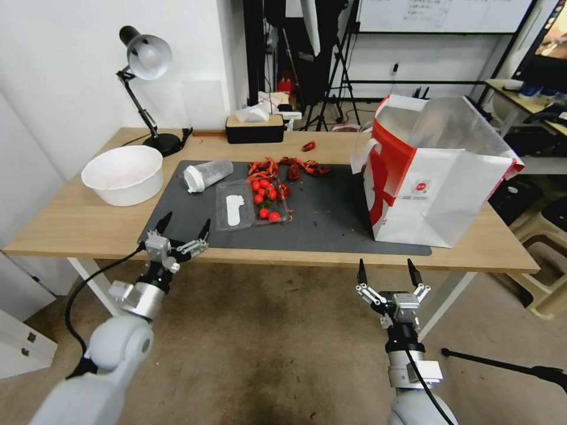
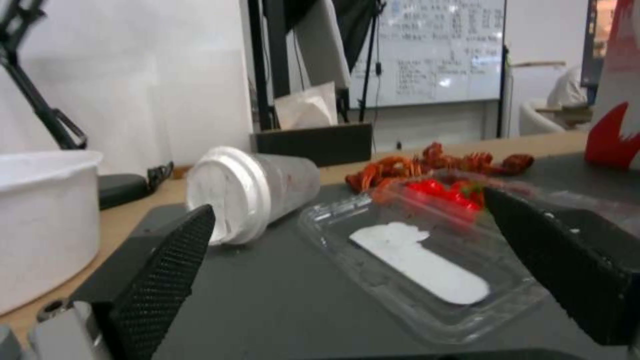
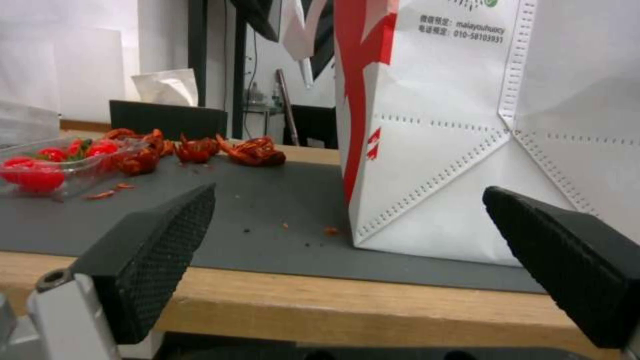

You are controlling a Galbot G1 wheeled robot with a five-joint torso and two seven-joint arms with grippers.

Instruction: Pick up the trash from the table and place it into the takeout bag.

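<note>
- Left gripper (image 1: pixel 184 231): fingers (image 2: pixel 157 270) spread wide and holding nothing, poised at the near edge of the desk (image 1: pixel 71 224), over the near left corner of the dark grey mat (image 1: pixel 331 224).
- Right gripper (image 1: pixel 385 273): fingers (image 3: pixel 153 250) likewise parted and empty, hanging off the desk's near edge, below and in front of the takeout bag (image 1: pixel 449 200).
- Clear lidded cup (image 1: pixel 207 175): lying on its side on the mat, directly beyond the left fingers; its white lid faces the near left, and its long axis runs from there toward the far right, slanting across the gripper's line of approach.
- Clear plastic tray (image 1: pixel 251 203): opened flat on the mat just beside the cup, one half holding cherry tomatoes (image 1: pixel 264 198), the other bearing a white label.
- Crayfish shells (image 1: pixel 289 168): scattered red pieces on the far part of the mat, between the tray and the bag.
- Takeout bag: upright on the right end of the mat, mouth open, foil lining visible; well apart from the cup.
- White bowl (image 1: pixel 123 174): on bare wood left of the mat, near the left arm.
- Judgement: the left arm is clearly nearer the cup and tray, the right arm nearer the bag; a grasp on the cup would likely need the fingers closing across its barrel rather than along its length.
</note>
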